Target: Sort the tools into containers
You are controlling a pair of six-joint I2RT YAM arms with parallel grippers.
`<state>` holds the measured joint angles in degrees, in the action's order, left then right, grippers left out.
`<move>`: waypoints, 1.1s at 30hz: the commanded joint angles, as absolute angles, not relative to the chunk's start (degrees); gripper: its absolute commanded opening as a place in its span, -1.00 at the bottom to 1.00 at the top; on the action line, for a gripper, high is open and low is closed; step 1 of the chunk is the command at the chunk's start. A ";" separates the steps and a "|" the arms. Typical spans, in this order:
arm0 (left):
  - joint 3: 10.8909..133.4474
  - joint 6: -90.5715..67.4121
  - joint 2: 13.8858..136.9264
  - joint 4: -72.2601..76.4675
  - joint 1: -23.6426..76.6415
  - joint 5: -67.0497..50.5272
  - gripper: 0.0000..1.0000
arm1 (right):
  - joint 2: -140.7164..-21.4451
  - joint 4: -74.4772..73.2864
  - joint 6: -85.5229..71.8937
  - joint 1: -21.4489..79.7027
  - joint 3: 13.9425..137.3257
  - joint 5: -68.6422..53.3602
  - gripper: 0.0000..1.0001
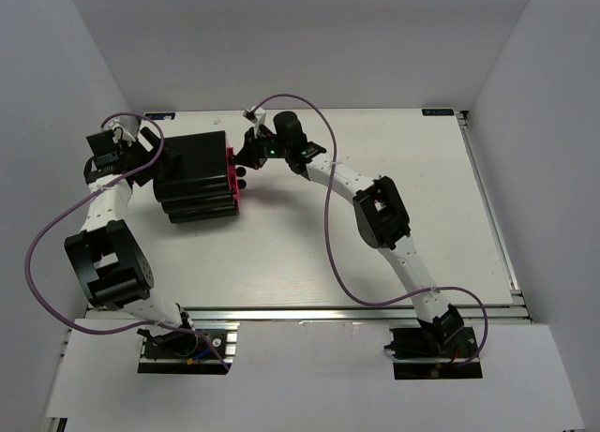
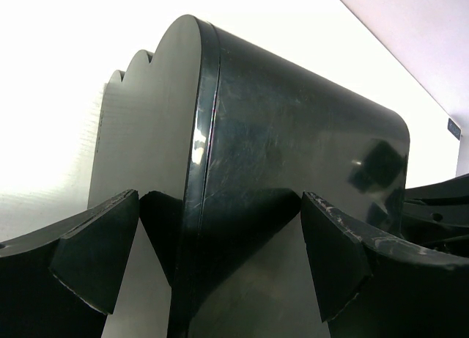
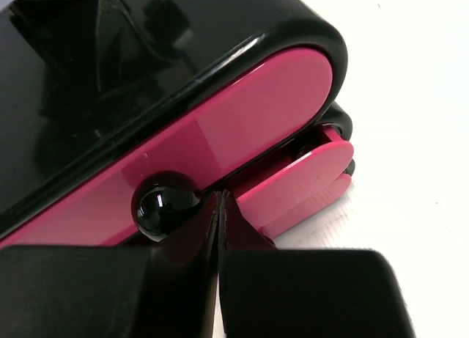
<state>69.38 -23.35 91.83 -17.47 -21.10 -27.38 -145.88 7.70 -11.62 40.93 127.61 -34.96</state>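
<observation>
The right fingers (image 3: 220, 206) are pressed together beside the black knob (image 3: 165, 210) of the top pink drawer (image 3: 242, 118), maybe to move it. Farther back, the black cabinet (image 2: 293, 133) is set between the wide-apart left fingers (image 2: 99, 254), likely against sliding. No tools are seen.

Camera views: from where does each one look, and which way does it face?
Top external: above and behind the bases, looking down on the table; both arms whole, left gripper behind the cabinet, right gripper at its front.
Left wrist: faces the cabinet's black back; its open fingers straddle one edge.
Right wrist: faces the pink drawer front and knob; its shut fingertips beside the knob.
Shared: all three show the cabinet.
</observation>
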 commanded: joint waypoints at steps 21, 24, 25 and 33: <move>68.03 -20.57 96.68 -29.71 -19.69 -26.90 0.94 | -139.57 9.24 -11.52 39.63 117.94 -29.97 -1.00; 68.03 -20.57 96.77 -29.71 -19.78 -26.98 0.94 | -141.23 6.34 -10.55 41.65 120.58 -29.44 -1.00; 68.03 -20.57 96.77 -29.71 -19.78 -26.98 0.94 | -141.33 5.98 -10.55 42.10 121.63 -29.53 -1.00; 67.85 -20.83 96.59 -29.27 -19.69 -26.98 0.94 | -141.33 6.86 -11.87 43.77 123.49 -29.63 -1.00</move>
<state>70.76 -23.38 93.01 -18.57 -21.32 -27.88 -141.16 6.00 -11.57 42.41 121.08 -28.25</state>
